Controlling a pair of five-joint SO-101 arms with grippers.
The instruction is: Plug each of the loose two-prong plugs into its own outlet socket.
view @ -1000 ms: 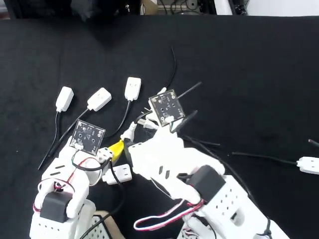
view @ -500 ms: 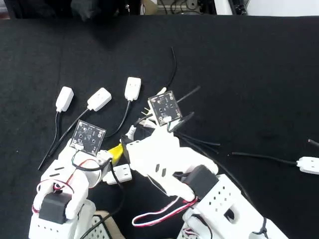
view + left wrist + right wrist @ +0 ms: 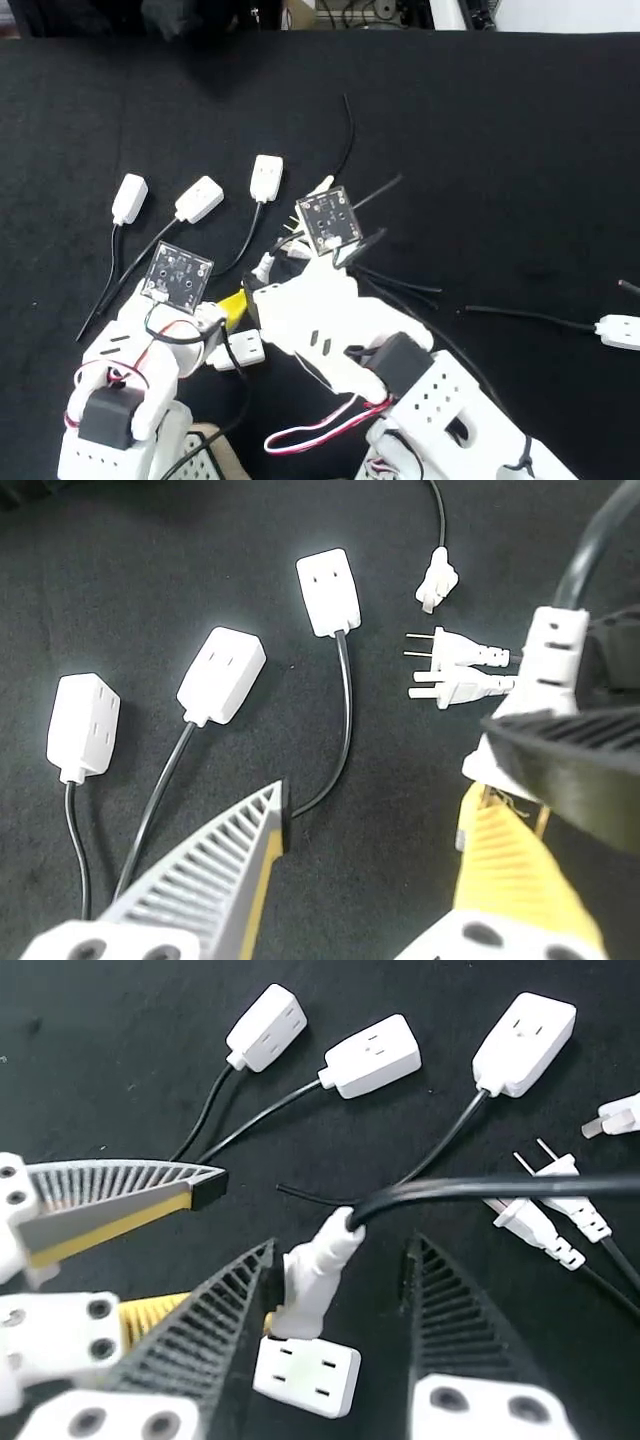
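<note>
Table [image 3: 520, 130] covered in matte black cloth, evenly lit, no hard shadows. Behind its far edge: a dark strip with tangled cables [image 3: 372, 12], a brown cardboard piece [image 3: 298, 13] and a white panel [image 3: 570, 12].

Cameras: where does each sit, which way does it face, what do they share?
High view: fixed above the black cloth table, looking down; white left arm and right arm at its near edge.
Left wrist view: on the left arm, looking past the open left gripper at three white outlet sockets.
Right wrist view: on the right arm, past the open right gripper at those same sockets.
</note>
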